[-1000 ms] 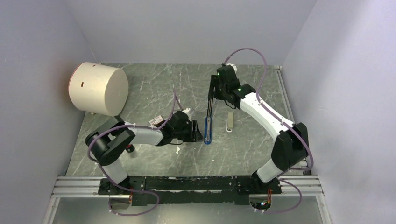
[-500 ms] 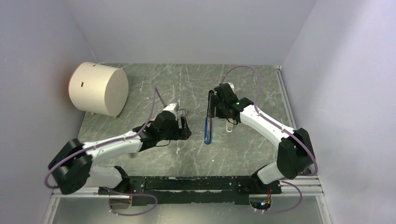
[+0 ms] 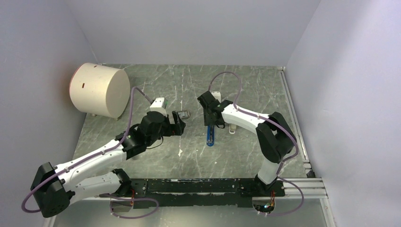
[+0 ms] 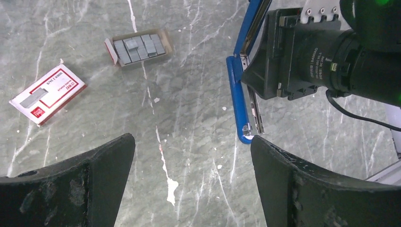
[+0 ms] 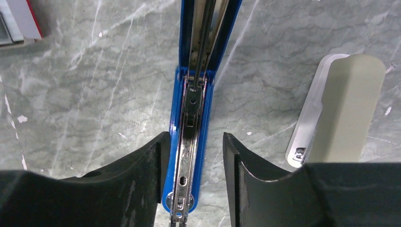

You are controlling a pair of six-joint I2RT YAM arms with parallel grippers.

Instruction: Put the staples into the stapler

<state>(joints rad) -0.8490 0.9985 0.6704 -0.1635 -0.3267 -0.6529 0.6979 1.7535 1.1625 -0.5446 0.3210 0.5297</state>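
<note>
Slim blue stapler (image 4: 233, 99), 1 only, lies hinged open on grey marble table (image 3: 156, 156), approx centre. R arm folds sharply at elbow, wrist tipped down over it. The right gripper (image 5: 193, 142) is part-open, fingers straddling stapler w/ gap on one side, nothing clamped. L arm reaches high fwd. The left gripper (image 4: 191, 139) is spread wide, empty, well left of stapler. Also 1 pale off-white bar (image 5: 340, 109), 1 red-white cardboard box (image 4: 47, 94), 1 open tray of grey staples (image 4: 137, 47), 1 cream cylinder (image 3: 100, 90).
</note>
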